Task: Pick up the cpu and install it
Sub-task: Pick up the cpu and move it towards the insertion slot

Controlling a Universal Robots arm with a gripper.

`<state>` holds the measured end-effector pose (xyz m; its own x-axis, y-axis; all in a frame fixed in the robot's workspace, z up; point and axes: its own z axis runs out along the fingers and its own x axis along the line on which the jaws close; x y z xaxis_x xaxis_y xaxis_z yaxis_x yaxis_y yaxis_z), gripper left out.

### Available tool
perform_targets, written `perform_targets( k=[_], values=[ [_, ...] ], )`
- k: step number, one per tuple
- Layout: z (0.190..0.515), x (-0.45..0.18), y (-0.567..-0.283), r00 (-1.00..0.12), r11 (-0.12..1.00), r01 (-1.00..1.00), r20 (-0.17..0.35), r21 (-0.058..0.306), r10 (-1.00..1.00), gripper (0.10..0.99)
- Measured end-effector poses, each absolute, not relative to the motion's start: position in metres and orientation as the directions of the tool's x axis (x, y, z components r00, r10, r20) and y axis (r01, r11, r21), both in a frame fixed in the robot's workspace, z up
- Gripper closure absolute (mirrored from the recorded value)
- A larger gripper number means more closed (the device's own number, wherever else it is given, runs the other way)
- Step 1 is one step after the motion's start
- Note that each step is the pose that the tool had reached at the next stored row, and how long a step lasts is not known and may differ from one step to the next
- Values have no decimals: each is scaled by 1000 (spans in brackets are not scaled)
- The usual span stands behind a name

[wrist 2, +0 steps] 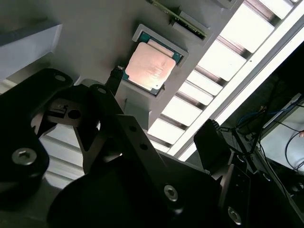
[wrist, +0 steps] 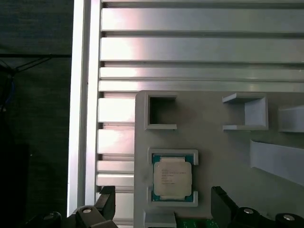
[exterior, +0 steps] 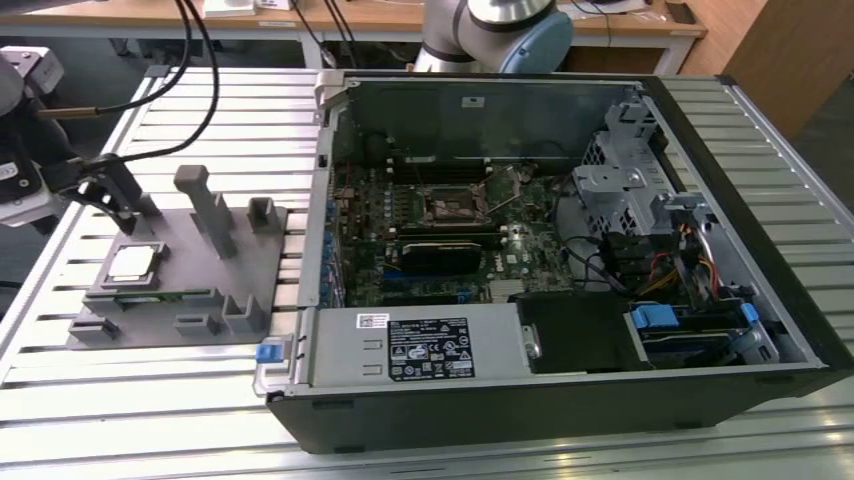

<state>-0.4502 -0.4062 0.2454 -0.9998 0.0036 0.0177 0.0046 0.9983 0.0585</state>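
Observation:
The cpu [exterior: 134, 263] [wrist 2: 151, 71] [wrist: 173, 176], a small square chip with a shiny metal top, lies flat in a shallow pocket of the grey fixture plate [exterior: 174, 240] at the exterior view's left. My gripper [exterior: 118, 200] [wrist 2: 164, 104] [wrist: 164, 202] hangs open just above the plate, close to the cpu. In the first wrist view one black finger [wrist: 107, 202] stands on each side of the chip, neither touching it. The open computer case [exterior: 561, 400] lies at the exterior view's right, with the motherboard's black socket frame [exterior: 447, 207] near its middle.
The fixture plate carries several upright grey blocks [exterior: 214, 210] and a green memory stick [exterior: 147, 297] in a slot next to the cpu. Everything rests on a slatted aluminium table [exterior: 147, 390]. Black cables [exterior: 194, 60] hang at the back left. Drive cages and wiring [exterior: 667, 240] crowd the case's right side.

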Motion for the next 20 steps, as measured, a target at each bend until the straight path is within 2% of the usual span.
perform_targets(
  k=[20],
  values=[
    [213, -446, -406, -1000, 998, -10, 26, 54, -11, 208]
  ],
)
